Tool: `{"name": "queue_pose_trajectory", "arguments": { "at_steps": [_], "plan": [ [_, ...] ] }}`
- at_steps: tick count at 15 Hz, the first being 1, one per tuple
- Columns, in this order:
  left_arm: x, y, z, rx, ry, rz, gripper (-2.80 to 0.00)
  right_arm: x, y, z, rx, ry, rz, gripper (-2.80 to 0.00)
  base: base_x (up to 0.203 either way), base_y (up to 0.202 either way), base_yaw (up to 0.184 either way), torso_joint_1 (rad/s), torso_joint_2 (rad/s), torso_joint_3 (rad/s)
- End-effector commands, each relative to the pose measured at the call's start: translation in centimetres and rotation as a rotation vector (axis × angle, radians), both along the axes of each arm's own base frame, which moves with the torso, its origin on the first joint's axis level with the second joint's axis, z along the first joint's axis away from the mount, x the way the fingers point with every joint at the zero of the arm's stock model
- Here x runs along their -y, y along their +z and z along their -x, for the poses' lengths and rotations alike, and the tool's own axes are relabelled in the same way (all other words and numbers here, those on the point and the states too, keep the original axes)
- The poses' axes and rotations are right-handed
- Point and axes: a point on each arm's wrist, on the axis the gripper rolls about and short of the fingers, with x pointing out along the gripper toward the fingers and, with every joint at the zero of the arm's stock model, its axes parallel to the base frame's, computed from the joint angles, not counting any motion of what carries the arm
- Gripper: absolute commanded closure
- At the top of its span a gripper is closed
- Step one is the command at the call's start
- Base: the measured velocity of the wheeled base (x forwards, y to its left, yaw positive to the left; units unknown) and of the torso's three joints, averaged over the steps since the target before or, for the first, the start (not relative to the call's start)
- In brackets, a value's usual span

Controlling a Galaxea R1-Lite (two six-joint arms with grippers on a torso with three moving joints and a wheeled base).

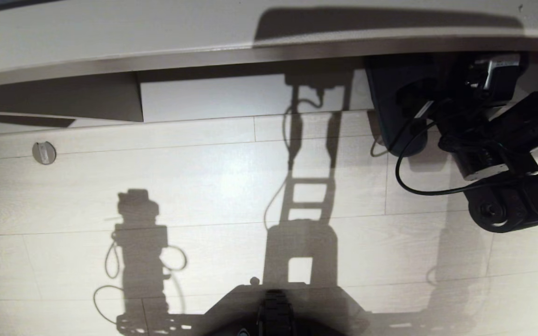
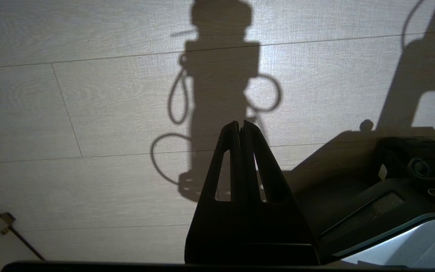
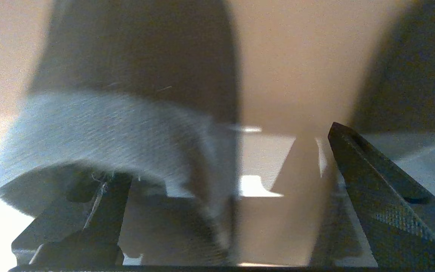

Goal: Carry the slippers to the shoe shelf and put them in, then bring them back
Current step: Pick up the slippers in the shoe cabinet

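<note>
One black slipper (image 1: 390,93) lies at the right end of the shoe shelf (image 1: 203,58), its far part under the shelf's dark edge strip and its near end out on the floor. My right arm (image 1: 498,140) reaches down to it. In the right wrist view the slipper's fabric (image 3: 100,128) hangs over one finger (image 3: 100,211), while the other finger (image 3: 372,189) stands well clear. The right gripper (image 3: 227,151) is open. A second slipper does not show clearly. My left gripper (image 2: 240,122) is shut on nothing, parked over the floor beside the base.
An upright divider panel (image 1: 110,98) splits the shelf at the left. A round metal disc (image 1: 44,152) sits on the pale plank floor. My base (image 1: 273,308) is at the near edge. A black cable (image 1: 404,177) loops off the right arm.
</note>
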Motion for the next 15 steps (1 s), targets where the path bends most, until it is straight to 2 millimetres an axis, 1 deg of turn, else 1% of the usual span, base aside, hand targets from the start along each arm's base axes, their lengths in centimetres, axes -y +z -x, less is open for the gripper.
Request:
{"name": "queue_pose_trajectory", "arguments": {
  "at_steps": [1,11,15],
  "plan": [
    [0.0,0.0,0.0,0.000,0.000,0.001,0.00,0.1,0.3,0.1,0.015,-0.031,-0.023,-2.80,0.000,0.000,0.000,0.000,0.00,0.000],
    [0.0,0.0,0.0,0.000,0.000,0.001,0.00,1.1,1.4,0.8,0.048,-0.086,-0.048,-2.80,0.000,0.000,0.000,0.000,0.00,0.000],
    [0.0,0.0,0.0,0.000,0.000,0.001,0.00,1.5,1.3,0.8,0.043,-0.097,-0.048,-2.80,0.000,0.000,0.000,0.000,0.00,0.000]
  ]
}}
